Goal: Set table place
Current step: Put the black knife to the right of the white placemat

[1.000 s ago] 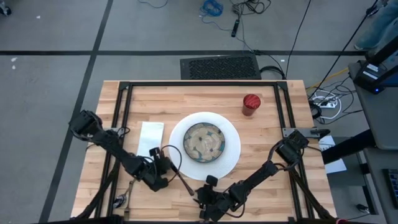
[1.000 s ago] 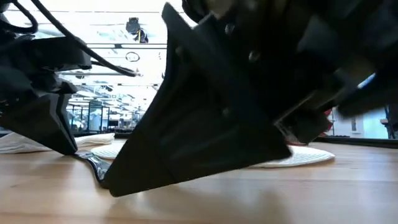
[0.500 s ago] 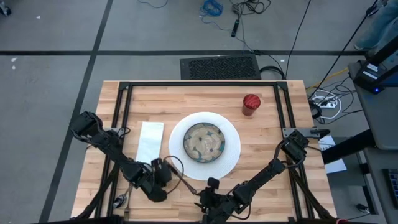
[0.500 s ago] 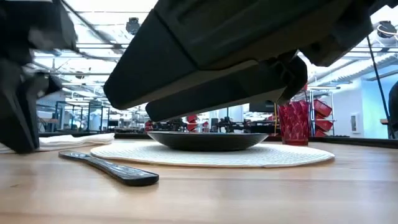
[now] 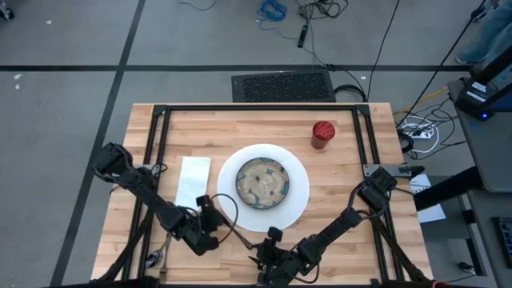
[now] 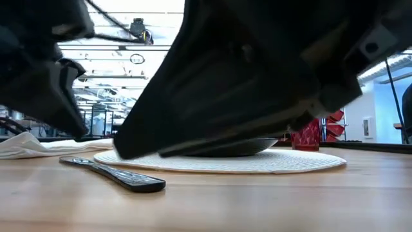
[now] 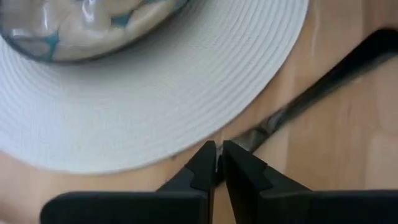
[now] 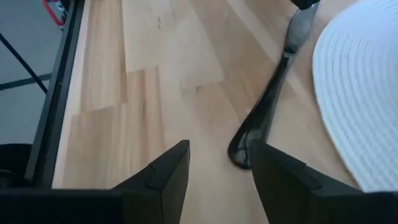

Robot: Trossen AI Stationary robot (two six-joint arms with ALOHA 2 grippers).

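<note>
On the table (image 5: pixel 352 184) a white placemat (image 5: pixel 300 200) carries the patterned bowl (image 5: pixel 262 182). The white napkin (image 5: pixel 193 178) lies to its left and the red cup (image 5: pixel 322 134) stands far right. A dark piece of cutlery (image 8: pixel 264 102) lies flat on the wood beside the placemat's near-left rim. My left gripper (image 7: pixel 217 163) is shut and hovers just above the cutlery's end next to the placemat (image 7: pixel 255 138). My right gripper (image 8: pixel 219 149) is open near the table's front edge. Its fingers stand off the wood on either side of the cutlery's other end (image 8: pixel 241 154).
A small shiny metal piece (image 5: pixel 154 258) lies at the table's near left corner. The black frame rails (image 5: pixel 156 152) run along the left and right sides. Bare wood lies right of the placemat (image 5: pixel 344 216).
My shut left gripper has lifted off the cutlery's end, which its tip was touching a second ago, and moved a little toward the near right. The cutlery now lies flat and free on the wood. My right gripper's fingertip has come up off the tabletop.
</note>
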